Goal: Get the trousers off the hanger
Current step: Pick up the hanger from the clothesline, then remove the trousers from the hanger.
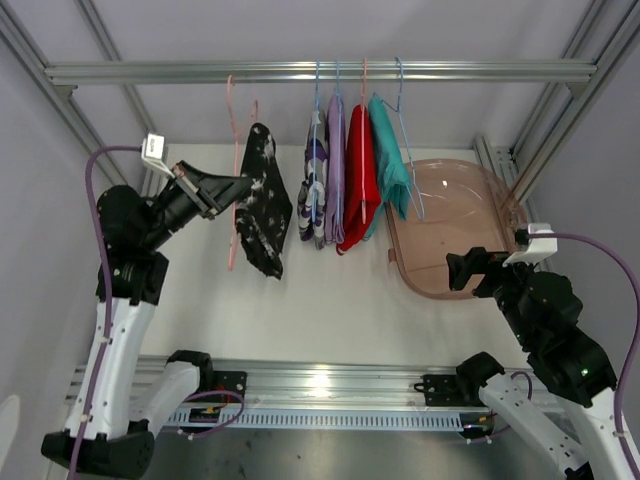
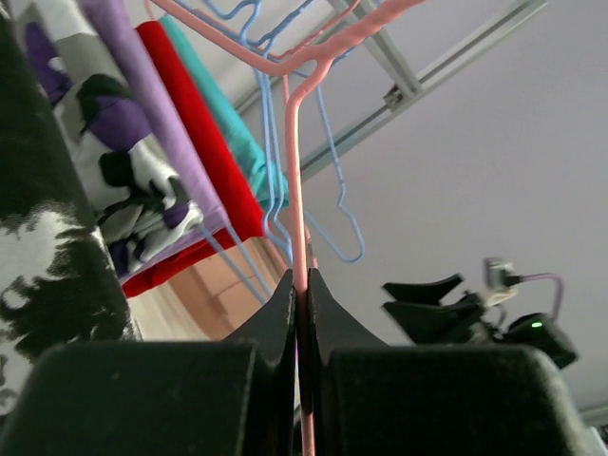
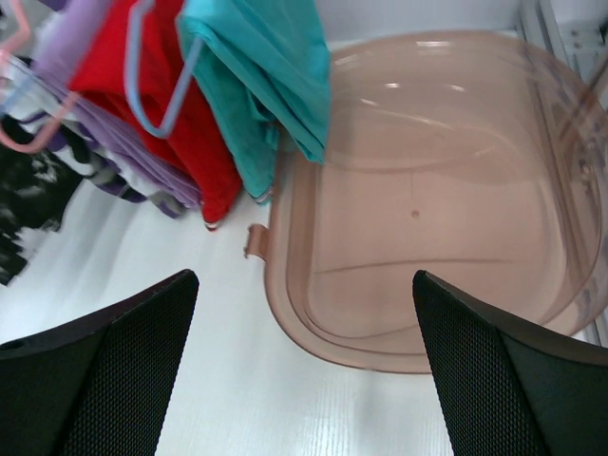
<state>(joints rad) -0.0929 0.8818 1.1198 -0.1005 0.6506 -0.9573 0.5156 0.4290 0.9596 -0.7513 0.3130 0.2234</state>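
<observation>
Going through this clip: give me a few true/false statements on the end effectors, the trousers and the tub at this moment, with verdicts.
1. The left end effector is shut on a pink hanger wire. True.
2. The right end effector grips the teal trousers. False: it is open and holds nothing, poised over the near rim of the tub.
3. The tub has nothing in it. True.
4. The red trousers lie on the table. False: they hang from the rail, between the lilac trousers and the teal trousers.
5. The black speckled trousers hang furthest left of the five. True.
</observation>
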